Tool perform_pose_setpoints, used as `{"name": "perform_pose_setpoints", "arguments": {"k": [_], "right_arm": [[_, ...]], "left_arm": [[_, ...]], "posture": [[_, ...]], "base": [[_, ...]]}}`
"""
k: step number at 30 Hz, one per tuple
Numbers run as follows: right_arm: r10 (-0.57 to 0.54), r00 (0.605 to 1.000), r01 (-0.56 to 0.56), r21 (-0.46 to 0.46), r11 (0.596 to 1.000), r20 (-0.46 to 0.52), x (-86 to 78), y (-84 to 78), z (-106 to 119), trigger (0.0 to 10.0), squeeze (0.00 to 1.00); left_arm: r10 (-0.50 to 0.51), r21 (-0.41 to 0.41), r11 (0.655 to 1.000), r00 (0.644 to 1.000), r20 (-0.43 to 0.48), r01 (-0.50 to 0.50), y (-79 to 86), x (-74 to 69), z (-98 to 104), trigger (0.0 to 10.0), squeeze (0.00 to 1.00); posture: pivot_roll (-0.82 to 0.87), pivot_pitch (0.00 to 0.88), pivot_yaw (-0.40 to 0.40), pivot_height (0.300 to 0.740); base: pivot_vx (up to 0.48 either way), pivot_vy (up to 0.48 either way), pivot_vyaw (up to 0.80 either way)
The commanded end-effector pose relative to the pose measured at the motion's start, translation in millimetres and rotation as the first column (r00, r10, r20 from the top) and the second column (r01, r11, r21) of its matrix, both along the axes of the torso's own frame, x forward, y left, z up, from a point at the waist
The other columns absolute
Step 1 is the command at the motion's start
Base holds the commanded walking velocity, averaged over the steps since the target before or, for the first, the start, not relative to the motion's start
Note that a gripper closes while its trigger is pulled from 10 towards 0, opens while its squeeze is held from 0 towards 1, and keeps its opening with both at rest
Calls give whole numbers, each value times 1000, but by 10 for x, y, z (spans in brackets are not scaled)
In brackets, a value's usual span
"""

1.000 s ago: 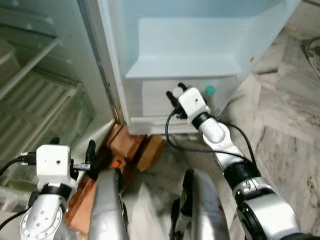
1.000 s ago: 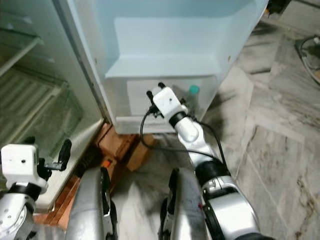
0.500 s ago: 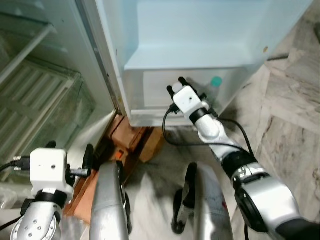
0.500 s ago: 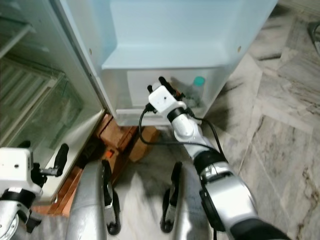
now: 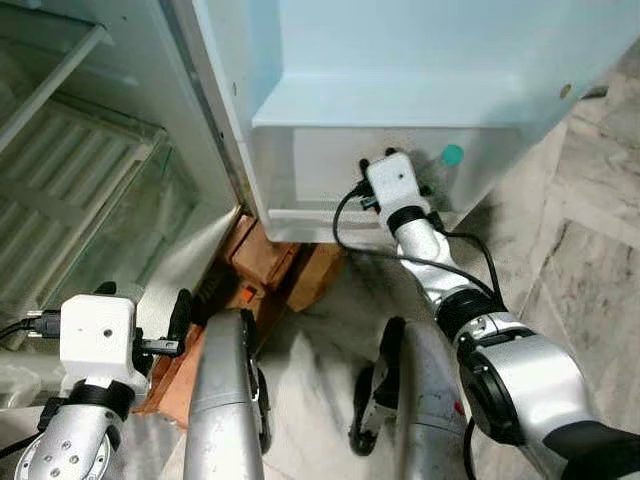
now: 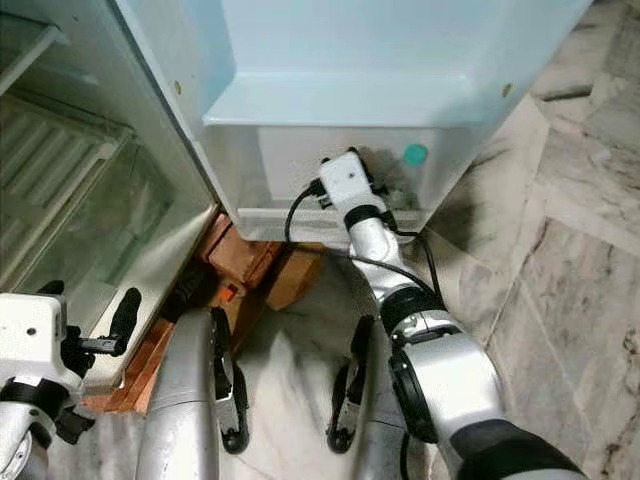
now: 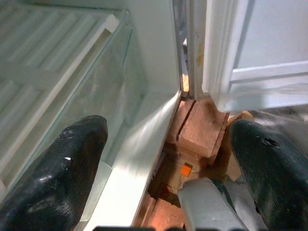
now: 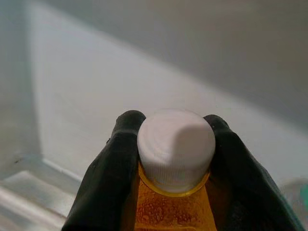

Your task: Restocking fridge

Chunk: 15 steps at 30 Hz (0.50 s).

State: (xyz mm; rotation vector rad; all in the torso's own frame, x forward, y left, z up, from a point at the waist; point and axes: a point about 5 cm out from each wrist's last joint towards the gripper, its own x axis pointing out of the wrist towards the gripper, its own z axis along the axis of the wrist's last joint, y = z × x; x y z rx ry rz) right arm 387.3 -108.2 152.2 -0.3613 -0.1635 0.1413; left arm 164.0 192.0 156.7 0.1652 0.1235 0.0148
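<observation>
My right gripper (image 8: 172,121) is shut on an orange bottle (image 8: 166,211) with a white cap (image 8: 175,147), one black finger on each side of the neck. The right arm reaches forward, and the right gripper (image 5: 381,160) sits inside the lowest shelf (image 5: 300,215) of the open fridge door. A bottle with a teal cap (image 5: 452,155) stands in that shelf just right of the gripper. My left gripper (image 5: 142,298) hangs low at the left, open with nothing in it, before the fridge's bottom compartment (image 7: 72,86).
Reddish blocks (image 5: 265,262) lie on the floor under the fridge's front edge. A glass shelf and ribbed drawer (image 5: 90,190) are on the left. My silver legs (image 5: 225,400) stand on the marble floor (image 5: 590,270), with free room to the right.
The whole view has shifted as the camera moved. My right gripper with the orange bottle has gone a little deeper into the door's bottom shelf. The left arm has barely moved.
</observation>
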Motion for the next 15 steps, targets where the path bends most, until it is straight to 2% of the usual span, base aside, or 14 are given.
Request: {"name": "perform_pose_setpoints", "arguments": {"k": [1,4,7,8,9,10,11,12,13,14,15], "right_arm": [[-50,996,54,54,997,-78,-7,-83,-111,10000,0],[-121,983,133,87,987,-135,7,-194,-155,10000,0],[-146,977,160,80,984,-157,9,-240,-178,10000,0],[-153,974,168,82,982,-165,8,-252,-188,10000,129],[-158,972,175,87,981,-174,9,-260,-193,10000,443],[-163,969,183,98,978,-185,9,-271,-202,10000,443],[-171,961,204,140,969,-217,7,-294,-227,10000,518],[-172,959,211,157,965,-227,6,-301,-235,10000,518],[-169,957,213,175,961,-236,4,-305,-242,10000,765],[-167,957,212,178,961,-238,4,-307,-244,10000,765],[-166,958,210,177,962,-236,7,-312,-237,10000,1000]], "left_arm": [[1,9,1000,1000,-17,-1,5,-31,-4,10000,0],[-14,5,1000,1000,-18,14,-14,0,-7,10000,0],[-22,2,1000,999,-23,22,-26,10,-15,10000,0],[-25,0,1000,999,-24,25,-33,12,-18,10000,0],[-28,-1,1000,999,-26,28,-37,17,-21,10000,0],[-32,-3,999,999,-27,32,-44,24,-23,10000,0],[-31,13,999,999,-28,31,-47,35,-28,10000,0],[-26,26,999,999,-28,27,-43,39,-29,10000,0],[-15,37,999,999,-28,16,-33,44,-33,10000,0],[-10,36,999,1000,-29,11,-28,52,-39,10000,0],[-13,31,999,1000,-27,14,-26,63,-39,10000,0]], "posture": [[346,381,-5,555],[343,377,-3,555],[340,371,-2,555],[339,369,-3,555],[338,368,-4,555],[337,365,-4,555],[336,360,-4,555],[336,360,-4,555],[337,358,-3,555],[336,356,-3,555],[335,350,-5,555]], "base": [[0,0,0],[0,0,0],[0,0,0],[0,0,0],[0,0,0],[0,0,0],[0,0,0],[0,0,0],[0,0,0],[0,0,0],[0,0,0]]}}
